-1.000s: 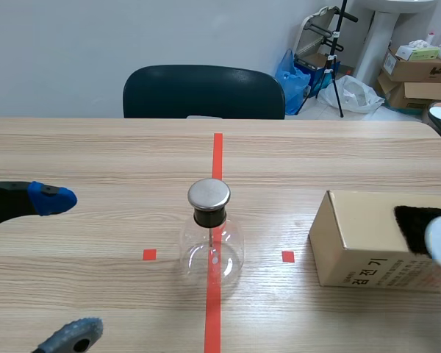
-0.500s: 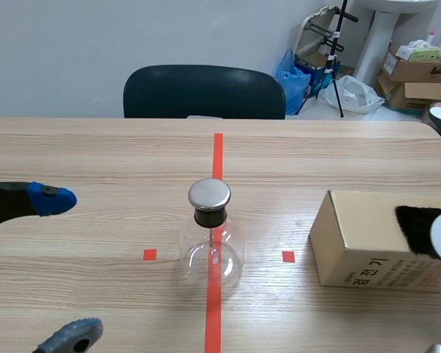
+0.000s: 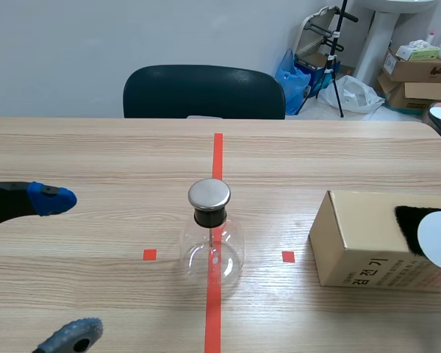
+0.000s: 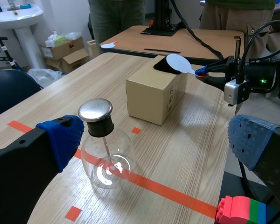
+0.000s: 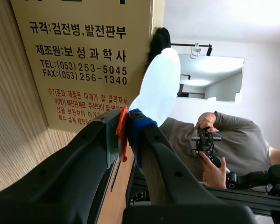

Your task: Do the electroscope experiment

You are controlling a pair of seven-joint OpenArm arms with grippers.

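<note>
A cardboard box (image 3: 367,243) printed with Korean lettering stands on the right side of the wooden table (image 3: 95,154). It sits between the electroscope (image 3: 210,239) and the right gripper (image 5: 127,128). The electroscope is a round glass flask with a metal cap, upright on the orange-red centre line and well apart from the box. A tuft of black fur (image 3: 406,220) lies on the box's top at its right end. Past the table's far edge is a dark chair (image 3: 203,92), with cartons and bags on the floor behind it (a person (image 5: 214,140) sits in the background of the right wrist view).

The right gripper is clamped on the orange handle of a white disc paddle (image 5: 161,86), low beside the box's right end. The disc is raised next to the fur, and I cannot tell whether they touch. The left gripper (image 4: 156,140) is spread wide with nothing in it, raised over the table's left side. The flask lies ahead of it, well apart from its blue pads (image 4: 60,137).

A strip of wood shows between flask and box, and a wider stretch between flask and left gripper. The table's near edge runs beside the left gripper's nearer finger, with coloured toy bricks (image 4: 242,210) below it
</note>
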